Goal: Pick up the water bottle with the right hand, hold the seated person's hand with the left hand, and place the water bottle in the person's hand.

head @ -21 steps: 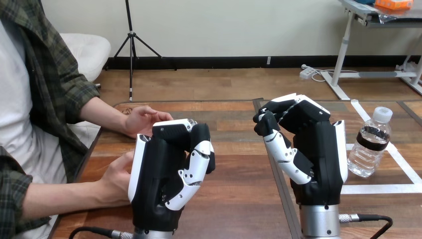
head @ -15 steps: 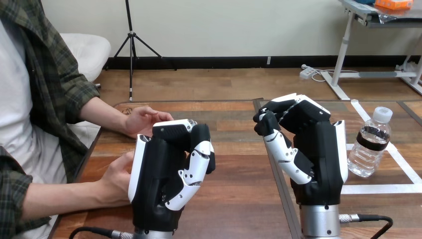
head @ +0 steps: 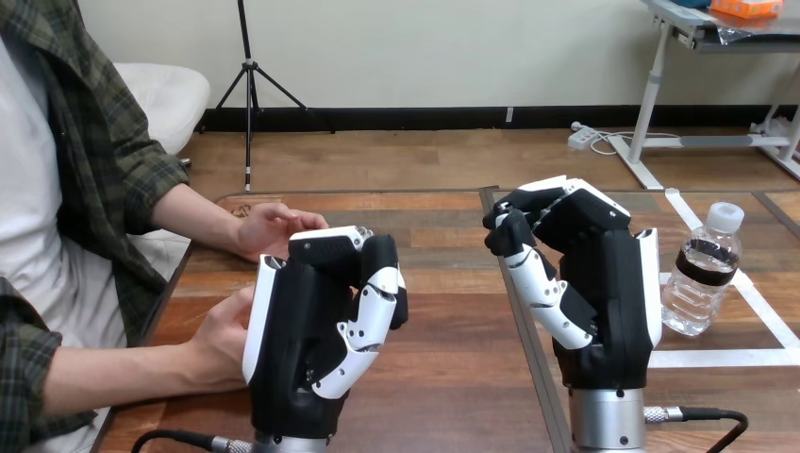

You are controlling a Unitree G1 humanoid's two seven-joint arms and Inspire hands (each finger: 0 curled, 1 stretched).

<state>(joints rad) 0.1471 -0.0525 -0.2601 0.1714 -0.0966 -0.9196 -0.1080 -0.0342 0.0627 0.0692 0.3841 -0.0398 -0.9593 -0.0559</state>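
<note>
We see the water bottle (head: 700,274) standing upright on the worktop (head: 443,359), far over on the right. It is clear, with a white cap (head: 725,216) and a dark band (head: 706,267) round its upper body. White tape (head: 717,359) lies on the wood around it: one strip runs aslant past the bottle and another lies flat in front of its base. Nothing touches the bottle.

Just beside it, toward the middle, our right hand (head: 604,283) stands raised with its palm side facing left. There is a clear gap between its white back shell and the bottle. Its fingers (head: 528,203) are curled in over the palm and the thumb is bent beneath them, and they close on nothing.

A seam (head: 498,245) in the worktop runs between our two hands. Left of it, our left hand (head: 302,330) is also raised, its fingers (head: 382,283) folded down against the palm with nothing in them.

The person's nearer hand (head: 219,335) rests at the table's left edge, right against the outer shell of our left hand. We cannot tell whether the two touch, and our fingers are not round it. The person's farther hand (head: 274,226) lies on the worktop beyond our left hand, apart from it and loosely cupped.
</note>
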